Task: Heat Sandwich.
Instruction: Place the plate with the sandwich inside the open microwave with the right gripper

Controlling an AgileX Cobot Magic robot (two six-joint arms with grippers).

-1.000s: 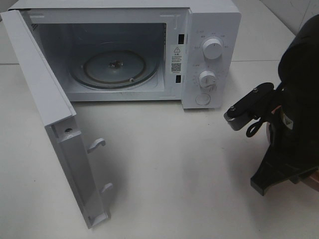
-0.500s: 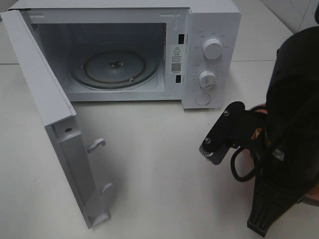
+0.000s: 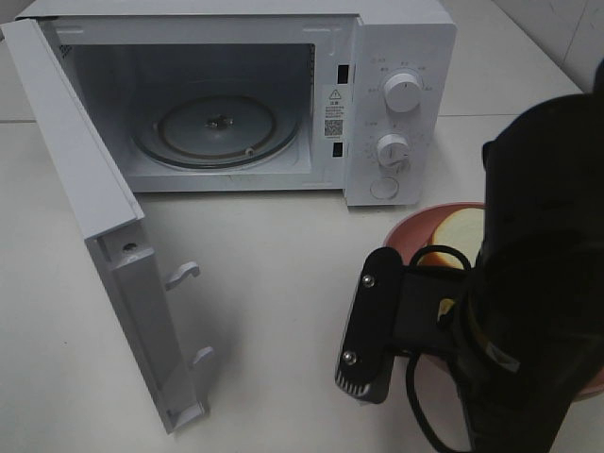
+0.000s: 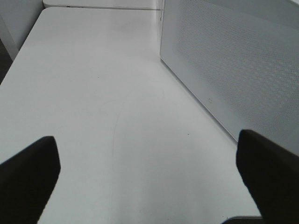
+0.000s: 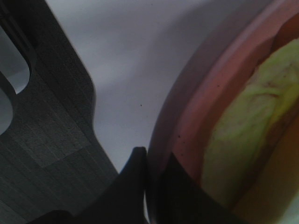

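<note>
My right gripper [image 5: 152,163] is clamped on the rim of the plate [image 5: 187,116], with a jaw on each side of the rim. The sandwich [image 5: 243,140] lies on that plate, in front of the microwave [image 3: 406,142] at its control-panel end. My left gripper [image 4: 147,179] stands wide apart and empty over the table [image 4: 107,93], beside the microwave's open door.

Step in hand, as I judge it: carry the plate into the open cavity.
1. Hold the plate level. I grip one edge only, so any tilt may slide the sandwich.
2. Approach the opening straight from the front, clear of the door [image 3: 94,198] and the panel.
3. Centre the plate on the turntable [image 3: 217,127], set it down, then release.

Hidden: in the high view my own arm covers most of the plate; only the far rim and a piece of bread show. I cannot tell whether the plate is lifted or resting on the table. The wrist view is blurred, so the filling is hard to make out.
</note>
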